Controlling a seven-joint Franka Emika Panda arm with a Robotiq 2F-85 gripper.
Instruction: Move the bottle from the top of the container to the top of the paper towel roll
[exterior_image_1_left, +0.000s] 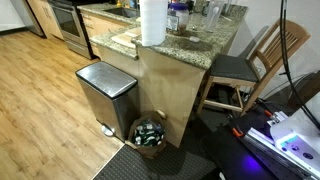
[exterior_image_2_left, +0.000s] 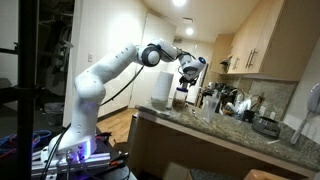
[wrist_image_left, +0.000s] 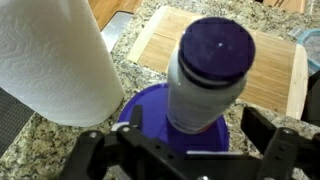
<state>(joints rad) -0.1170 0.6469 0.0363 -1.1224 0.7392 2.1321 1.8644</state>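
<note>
Task is barely starting: the bottle (wrist_image_left: 208, 75), white-bodied with a dark purple cap, is standing upright on the purple container (wrist_image_left: 145, 108), so the pick is not yet done. The gripper (wrist_image_left: 185, 160) is sitting released, its jaws spread wide, with the bottle just ahead of it and roughly centred between the two fingers (wrist_image_left: 92, 152). No pad is touching the bottle as far as the wrist view shows. The paper towel roll (wrist_image_left: 50, 60) is standing upright off to one side of the gripper, toward the left edge of the wrist view. It is just beside the container, and its top is showing nothing on it in an exterior view (exterior_image_1_left: 152, 22). A wooden cutting board (wrist_image_left: 275, 65) is lying beyond the bottle, farther from the gripper, on the granite counter (wrist_image_left: 60, 140). In an exterior view the gripper (exterior_image_2_left: 187, 72) is hanging over the counter near the roll. Judging from this, everything is remaining: closing on the bottle, lifting it clear of the container, carrying it sideways over the roll and setting it on the flat top. The roll is soft and hollow-cored, so balancing the bottle is looking like the tricky part.
</note>
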